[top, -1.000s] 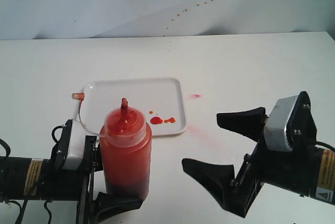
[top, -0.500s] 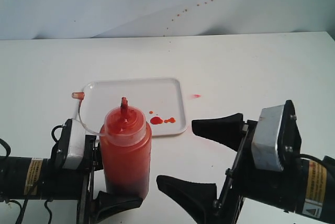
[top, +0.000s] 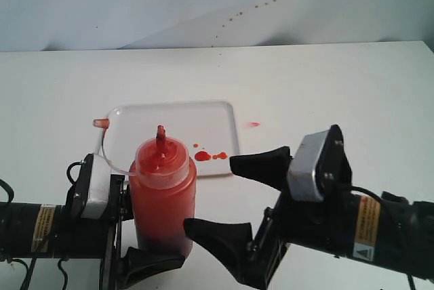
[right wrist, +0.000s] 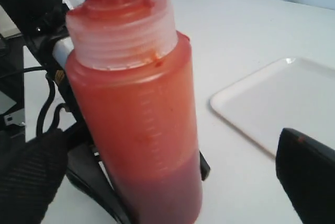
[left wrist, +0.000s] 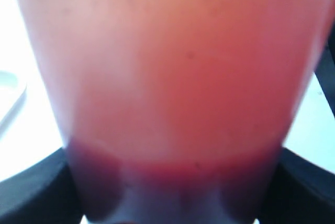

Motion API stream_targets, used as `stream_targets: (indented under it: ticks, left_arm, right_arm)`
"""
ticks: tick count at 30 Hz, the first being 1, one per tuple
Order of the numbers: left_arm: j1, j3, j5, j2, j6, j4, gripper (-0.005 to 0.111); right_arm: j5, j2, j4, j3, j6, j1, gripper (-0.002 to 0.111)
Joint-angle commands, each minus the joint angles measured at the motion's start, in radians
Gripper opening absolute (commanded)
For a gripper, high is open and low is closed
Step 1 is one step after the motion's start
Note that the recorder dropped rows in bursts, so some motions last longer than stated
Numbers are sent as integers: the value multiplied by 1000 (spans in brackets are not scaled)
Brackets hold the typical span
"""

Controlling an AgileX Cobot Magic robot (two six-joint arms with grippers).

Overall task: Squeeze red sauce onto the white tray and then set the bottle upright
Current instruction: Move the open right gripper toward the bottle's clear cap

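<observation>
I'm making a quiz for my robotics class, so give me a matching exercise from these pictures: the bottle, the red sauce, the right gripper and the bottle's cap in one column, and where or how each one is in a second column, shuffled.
Column one:
1. bottle
2. red sauce
3. right gripper
4. cap

Column two:
A. open and empty, beside the bottle
B. in the air, held by a strap joined to the bottle's neck
C. upright, gripped by the left gripper
D. small drops on the tray

Pairs: 1-C, 2-D, 3-A, 4-B
</observation>
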Motion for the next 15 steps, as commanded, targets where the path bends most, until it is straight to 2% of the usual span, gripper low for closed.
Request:
stream_targets:
  ticks: [1, 7, 11, 13, 15]
  left_arm:
    - [3, 1, -62, -16, 4, -16, 0]
    - [3, 1, -62, -16, 4, -23, 0]
    - [3, 1, -62, -16, 4, -23, 0]
    - [3, 1, -62, -16, 4, -23, 0]
    - [3, 1, -62, -16, 4, -23, 0]
  right_arm:
    - [-31, 94, -171, -93, 88, 5, 105]
    - [-105, 221, -223, -181, 79, 15, 105]
    - [-111, 255, -221, -245, 50, 69, 105]
    - [-79, 263, -207, -278, 47, 105, 105]
    - [26, 263, -199, -318, 47, 144, 105]
